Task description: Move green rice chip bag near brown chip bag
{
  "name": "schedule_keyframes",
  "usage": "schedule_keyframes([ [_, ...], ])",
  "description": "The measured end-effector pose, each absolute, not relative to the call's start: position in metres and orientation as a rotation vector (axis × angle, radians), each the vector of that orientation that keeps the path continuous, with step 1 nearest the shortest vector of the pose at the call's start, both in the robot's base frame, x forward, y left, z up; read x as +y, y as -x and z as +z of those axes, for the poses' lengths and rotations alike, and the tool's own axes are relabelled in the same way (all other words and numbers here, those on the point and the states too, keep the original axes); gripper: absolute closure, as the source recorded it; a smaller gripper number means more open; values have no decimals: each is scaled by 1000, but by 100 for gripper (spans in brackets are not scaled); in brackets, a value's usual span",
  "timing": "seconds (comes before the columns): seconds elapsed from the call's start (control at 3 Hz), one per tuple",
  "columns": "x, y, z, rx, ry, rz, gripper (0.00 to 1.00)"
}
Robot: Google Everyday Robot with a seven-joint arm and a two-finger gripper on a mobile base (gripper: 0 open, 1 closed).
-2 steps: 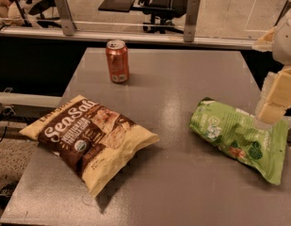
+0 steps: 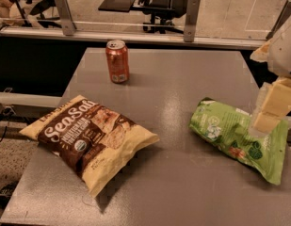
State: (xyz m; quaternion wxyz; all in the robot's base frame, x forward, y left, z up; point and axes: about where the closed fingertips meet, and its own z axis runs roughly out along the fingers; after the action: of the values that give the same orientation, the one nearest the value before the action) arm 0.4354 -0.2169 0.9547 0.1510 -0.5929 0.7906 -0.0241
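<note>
The green rice chip bag [image 2: 227, 134] lies flat on the right side of the grey table [image 2: 182, 79], its length running toward the front right. The brown chip bag [image 2: 88, 138] with "Sea Salt" script lies at the front left, a wide gap away from the green bag. My gripper [image 2: 267, 119], cream-coloured, comes in from the right edge of the camera view and sits over the right half of the green bag; whether it is touching the bag or how far above it it is, I cannot tell.
An orange soda can [image 2: 117, 61] stands upright at the back left of the table. Bare tabletop lies between the two bags. A railing with metal posts [image 2: 192, 18] runs behind the table, with office chairs beyond it.
My gripper has moved slightly down toward the green bag. The bags and the can have not moved.
</note>
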Motion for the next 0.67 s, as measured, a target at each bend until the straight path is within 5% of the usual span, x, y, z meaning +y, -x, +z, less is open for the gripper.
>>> schedule_keyframes([
  [0.67,-209,-427,895,2303,1707,40,0],
])
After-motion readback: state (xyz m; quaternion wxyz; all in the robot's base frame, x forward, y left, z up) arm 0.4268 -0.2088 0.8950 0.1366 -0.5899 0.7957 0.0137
